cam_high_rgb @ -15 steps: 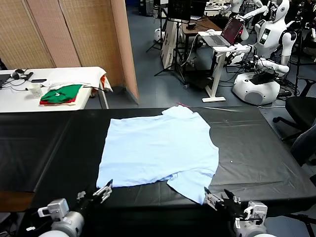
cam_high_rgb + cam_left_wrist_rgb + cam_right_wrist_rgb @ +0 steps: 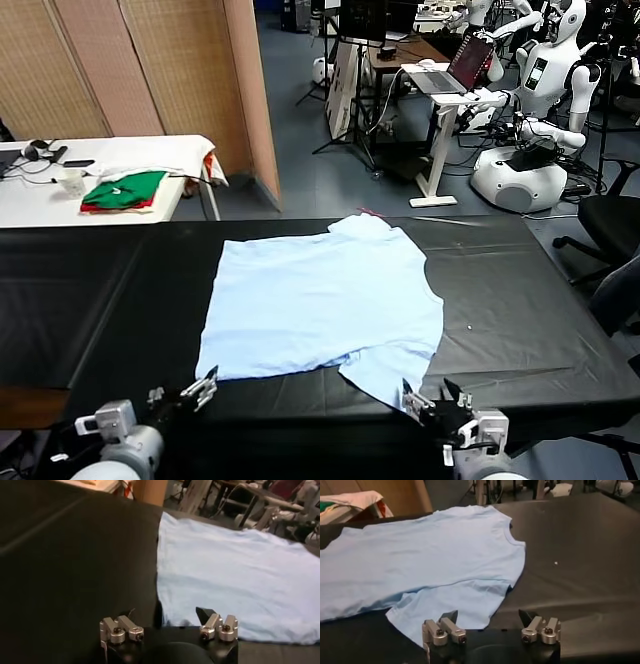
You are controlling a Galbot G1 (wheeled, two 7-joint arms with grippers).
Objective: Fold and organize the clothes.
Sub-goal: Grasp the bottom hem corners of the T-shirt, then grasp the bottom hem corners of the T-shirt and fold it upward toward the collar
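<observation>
Light-blue T-shirt (image 2: 325, 305) lies spread flat on the black table (image 2: 90, 300) in the head view, no lettering showing; left gripper (image 2: 180, 395) and right gripper (image 2: 435, 400) hover at its near edge. Both wrist views show their jaws spread, holding nothing, shirt just ahead

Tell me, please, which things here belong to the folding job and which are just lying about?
Job: T-shirt, spread on the black table; left gripper and right gripper, both open at the near edge.
Lying about: green-and-red garments, laptop, headphones.
</observation>
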